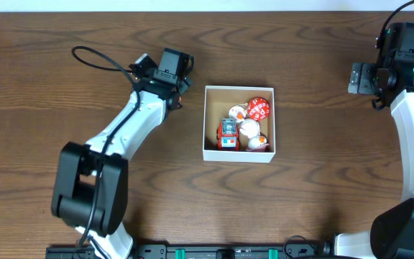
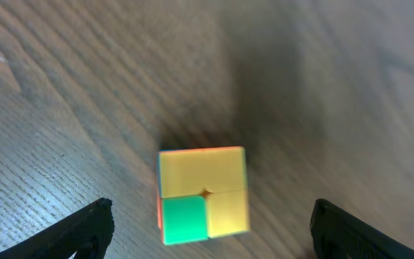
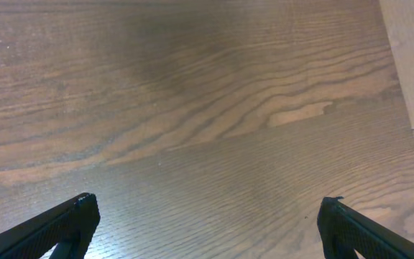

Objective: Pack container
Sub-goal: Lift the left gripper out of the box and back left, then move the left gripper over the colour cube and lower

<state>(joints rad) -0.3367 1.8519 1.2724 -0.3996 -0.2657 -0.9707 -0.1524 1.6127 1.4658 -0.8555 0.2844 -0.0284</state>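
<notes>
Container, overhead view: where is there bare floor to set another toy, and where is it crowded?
Bare floor in the container runs along its left wall and across the far-left corner, bordered by the red toy. The right half is crowded: the red-and-white disc and white round toys fill it.

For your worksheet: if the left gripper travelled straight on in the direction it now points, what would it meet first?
Most likely the yellow-and-green cube, lying on the wooden table straight ahead, in line with the gap of the open left gripper. The wrist view does not show how far off it is.
</notes>
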